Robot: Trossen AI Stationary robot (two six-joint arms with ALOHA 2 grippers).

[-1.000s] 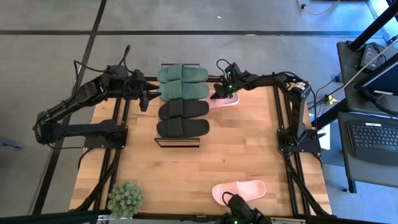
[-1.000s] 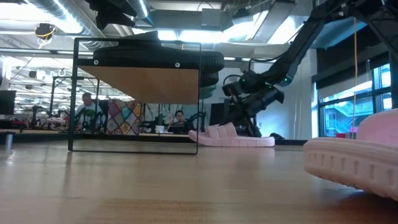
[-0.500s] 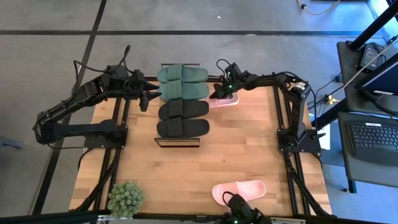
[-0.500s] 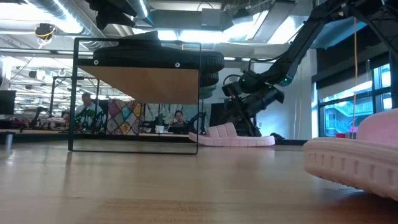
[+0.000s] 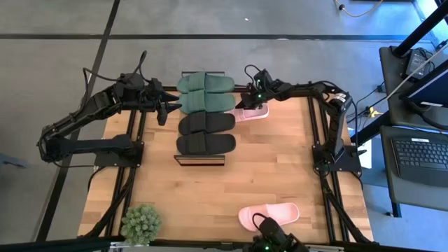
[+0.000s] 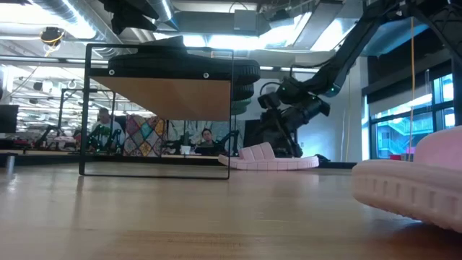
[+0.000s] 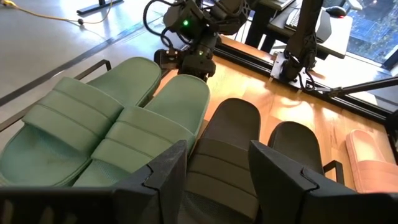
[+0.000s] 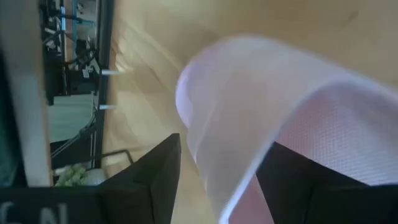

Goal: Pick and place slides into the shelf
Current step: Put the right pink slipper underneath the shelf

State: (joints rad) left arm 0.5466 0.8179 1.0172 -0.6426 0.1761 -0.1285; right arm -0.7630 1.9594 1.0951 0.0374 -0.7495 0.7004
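Right gripper (image 5: 250, 100) now opened, jaws parted astride pink slide (image 5: 252, 114); left jaws open, empty.

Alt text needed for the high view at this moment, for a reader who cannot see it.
Overhead view: the right gripper hangs open over a pink slide lying on the table beside the shelf, which holds two green slides and two black slides. The left gripper waits open at the shelf's other side; a second pink slide and a potted plant sit at the near edge.

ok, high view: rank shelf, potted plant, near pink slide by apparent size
1. shelf, by its frame outline
2. near pink slide
3. potted plant; similar in area to the slide, so the last two are close.
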